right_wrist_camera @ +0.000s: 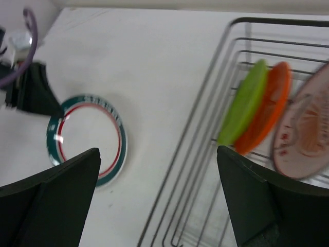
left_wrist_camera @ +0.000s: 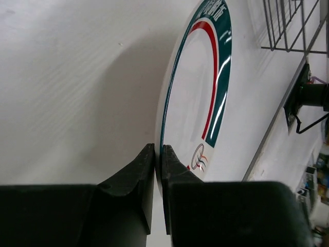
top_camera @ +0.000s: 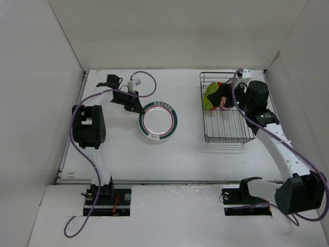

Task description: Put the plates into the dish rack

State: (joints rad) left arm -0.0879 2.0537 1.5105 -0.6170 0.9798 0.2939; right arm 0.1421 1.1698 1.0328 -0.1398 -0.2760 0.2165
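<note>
The white plate with the dark teal rim [top_camera: 158, 120] is held up over mid-table. My left gripper [top_camera: 138, 105] is shut on its left rim; in the left wrist view the jaws [left_wrist_camera: 158, 149] pinch the plate's [left_wrist_camera: 200, 92] edge. The black wire dish rack [top_camera: 226, 128] stands at the right. The lime green plate [right_wrist_camera: 247, 105], orange plate [right_wrist_camera: 267, 113] and pale pink patterned plate [right_wrist_camera: 306, 128] stand on edge in the rack's [right_wrist_camera: 205, 128] far end. My right gripper [right_wrist_camera: 159, 154] hangs open and empty above the rack's left side, next to the green plate [top_camera: 209, 98].
White walls enclose the table on the left, back and right. The rack's corner [left_wrist_camera: 288, 25] shows beyond the teal plate in the left wrist view. Purple cables trail along both arms. The table's front edge runs just ahead of the arm bases.
</note>
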